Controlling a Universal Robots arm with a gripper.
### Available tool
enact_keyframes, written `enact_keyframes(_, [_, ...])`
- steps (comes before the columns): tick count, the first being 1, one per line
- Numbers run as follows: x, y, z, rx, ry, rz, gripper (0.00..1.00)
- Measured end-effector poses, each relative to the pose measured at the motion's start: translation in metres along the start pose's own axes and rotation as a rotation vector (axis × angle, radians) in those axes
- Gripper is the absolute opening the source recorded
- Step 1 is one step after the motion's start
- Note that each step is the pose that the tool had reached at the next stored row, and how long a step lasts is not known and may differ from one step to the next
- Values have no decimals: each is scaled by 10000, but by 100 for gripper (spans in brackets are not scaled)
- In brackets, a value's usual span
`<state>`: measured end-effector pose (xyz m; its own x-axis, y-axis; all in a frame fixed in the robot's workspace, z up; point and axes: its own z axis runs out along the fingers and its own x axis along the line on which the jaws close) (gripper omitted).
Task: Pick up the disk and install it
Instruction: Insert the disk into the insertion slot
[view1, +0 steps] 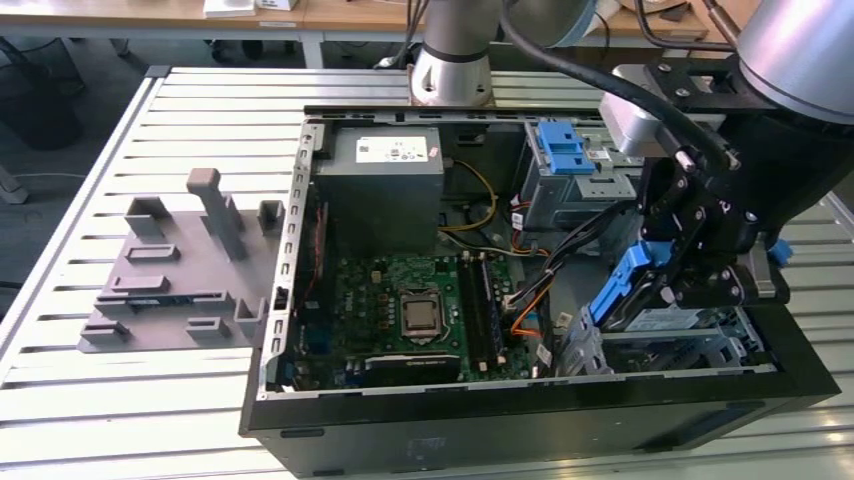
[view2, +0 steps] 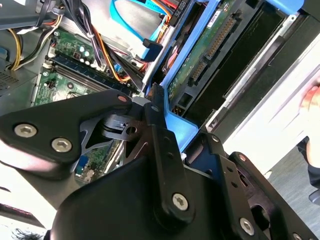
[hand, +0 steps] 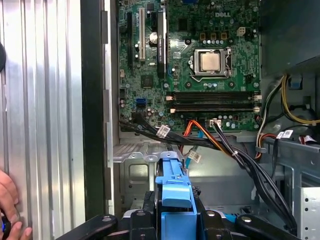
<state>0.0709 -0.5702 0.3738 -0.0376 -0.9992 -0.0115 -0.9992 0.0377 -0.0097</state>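
Second wrist view: jaws clamp disk (view2: 198, 56)

place: robotics lab | evidence: slatted metal workbench (view1: 80, 400); robot arm base (view1: 451, 75) standing on it; opened computer case (view1: 534, 430); grey fixture block (view1: 174, 270); desks (view1: 347, 15) behind

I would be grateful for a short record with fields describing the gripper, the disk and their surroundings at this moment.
computer case: open, lying on the slatted table
holder block: grey, on the table, at the exterior view's left of the case
disk: tilted, held by its blue bracket, low over the metal bay at the exterior view's right
gripper: jaws shut on the disk
task state: disk lifted and in the grip, not released
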Motion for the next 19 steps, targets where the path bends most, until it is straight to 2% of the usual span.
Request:
enact_keyframes(7, [2, 0, 63, 0, 2, 0, 36])
enact_keyframes(19, [2, 1, 94, 0, 1, 0, 36])
